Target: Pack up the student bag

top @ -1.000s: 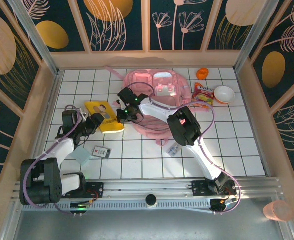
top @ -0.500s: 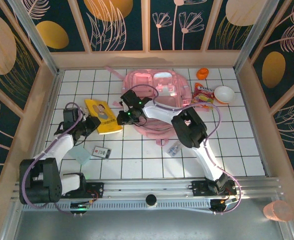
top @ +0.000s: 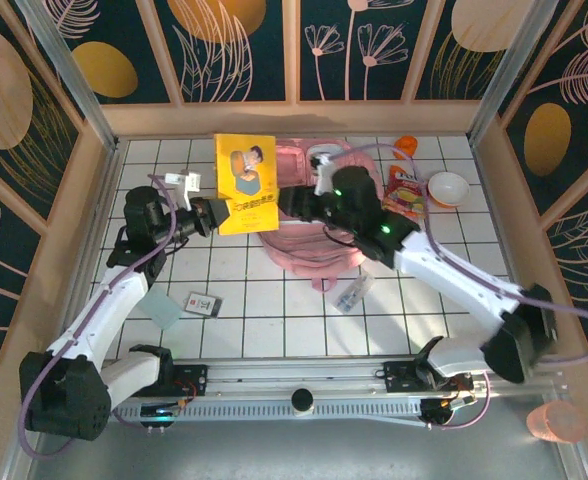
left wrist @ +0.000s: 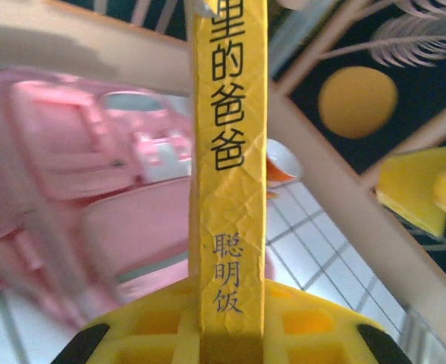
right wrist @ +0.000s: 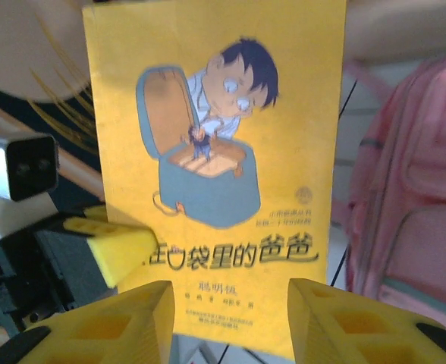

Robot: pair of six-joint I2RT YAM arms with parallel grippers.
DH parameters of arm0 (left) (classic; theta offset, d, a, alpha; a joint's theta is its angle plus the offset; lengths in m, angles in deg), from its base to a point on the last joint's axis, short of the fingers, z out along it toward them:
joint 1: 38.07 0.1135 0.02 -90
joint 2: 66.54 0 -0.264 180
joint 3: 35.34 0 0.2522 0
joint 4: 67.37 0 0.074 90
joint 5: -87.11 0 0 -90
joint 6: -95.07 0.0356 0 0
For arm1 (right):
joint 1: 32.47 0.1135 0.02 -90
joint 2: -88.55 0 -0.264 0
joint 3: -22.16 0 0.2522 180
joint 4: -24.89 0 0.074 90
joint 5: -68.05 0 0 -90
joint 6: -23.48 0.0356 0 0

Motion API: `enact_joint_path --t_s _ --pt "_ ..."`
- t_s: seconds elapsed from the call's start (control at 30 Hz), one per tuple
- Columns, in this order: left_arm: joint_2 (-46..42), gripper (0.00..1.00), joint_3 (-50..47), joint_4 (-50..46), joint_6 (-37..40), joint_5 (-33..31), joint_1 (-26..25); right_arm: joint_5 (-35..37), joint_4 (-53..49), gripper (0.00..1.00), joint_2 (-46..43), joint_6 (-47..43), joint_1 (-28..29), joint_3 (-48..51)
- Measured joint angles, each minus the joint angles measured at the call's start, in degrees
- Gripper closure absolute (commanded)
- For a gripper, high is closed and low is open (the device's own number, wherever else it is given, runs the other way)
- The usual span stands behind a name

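Observation:
The student bag (top: 319,245), pale pink, lies flat at the middle back of the table, also pink in the left wrist view (left wrist: 94,152) and the right wrist view (right wrist: 413,174). A yellow book (top: 246,185) with a cartoon boy on its cover is held upright in the air above the bag's left edge. My left gripper (top: 209,215) is shut on the book's left edge, the spine (left wrist: 229,152) standing between its jaws (left wrist: 230,334). My right gripper (top: 296,202) hovers just right of the book, open, its fingers (right wrist: 132,318) facing the cover (right wrist: 215,152) without clamping it.
A snack packet (top: 404,190), a white bowl (top: 448,188) and a small orange object (top: 404,147) lie at the back right. A card (top: 204,303), a clear packet (top: 162,308) and a small tag (top: 349,297) lie on the near tiles. Wooden walls enclose the table.
My left gripper closed on the yellow book and lifted it off the table to upright. My right gripper left the bag's left side, opened, and now faces the book.

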Motion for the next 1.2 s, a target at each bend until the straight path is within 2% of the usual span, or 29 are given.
enact_joint_path --t_s 0.03,0.2,0.3,0.4,0.5,0.63,0.83,0.93,1.0,1.03,1.07,1.13,1.17,1.2 --pt "0.4 1.00 0.3 1.0 0.2 1.3 -1.2 0.9 1.2 0.53 -2.8 -0.3 -0.1 2.6" --pt "4.0 1.00 1.4 10.1 -1.2 8.7 -8.2 3.0 6.3 0.36 -15.3 -2.7 -0.5 13.4" --pt "5.5 1.00 1.4 16.3 -4.0 11.3 -10.3 3.6 7.4 0.25 -20.4 -3.5 -1.2 16.3" --pt "5.8 1.00 1.4 21.2 -6.4 12.7 -11.1 2.8 7.8 0.20 -23.8 -3.6 -3.2 17.9" --pt "5.8 1.00 1.4 25.6 -9.0 13.7 -11.4 -1.2 8.5 0.20 -24.9 -2.6 -6.6 18.7" --pt "6.0 1.00 1.4 32.1 -13.5 14.6 -11.7 -10.1 11.5 0.20 -23.5 -0.4 -10.6 19.8" --pt "6.7 1.00 1.7 35.4 -17.4 14.8 -12.9 -23.2 18.5 0.22 -18.4 3.4 -11.3 20.5" --pt "6.7 1.00 1.8 35.8 -17.9 15.0 -13.5 -28.7 22.4 0.27 -16.3 5.0 -11.3 20.5" --pt "6.7 0.99 1.8 35.8 -17.9 14.9 -13.6 -31.2 24.0 0.36 -15.5 5.4 -11.4 20.5" --pt "6.7 0.98 1.8 35.8 -17.9 14.6 -13.7 -32.2 24.4 0.43 -15.5 5.6 -11.5 20.5" --pt "6.7 0.97 1.8 35.7 -17.9 14.1 -13.7 -32.9 24.9 0.57 -15.5 5.8 -11.7 20.6" --pt "6.7 0.95 1.8 35.7 -17.7 13.1 -13.7 -33.6 25.8 0.90 -15.8 5.8 -12.1 20.8" --pt "6.7 0.93 1.8 35.7 -17.7 13.0 -13.7 -33.8 26.3 1.00 -16.2 5.8 -12.3 21.2" --pt "6.7 0.89 1.8 35.7 -17.5 12.8 -13.7 -34.0 26.4 1.00 -16.6 5.8 -12.4 21.4"
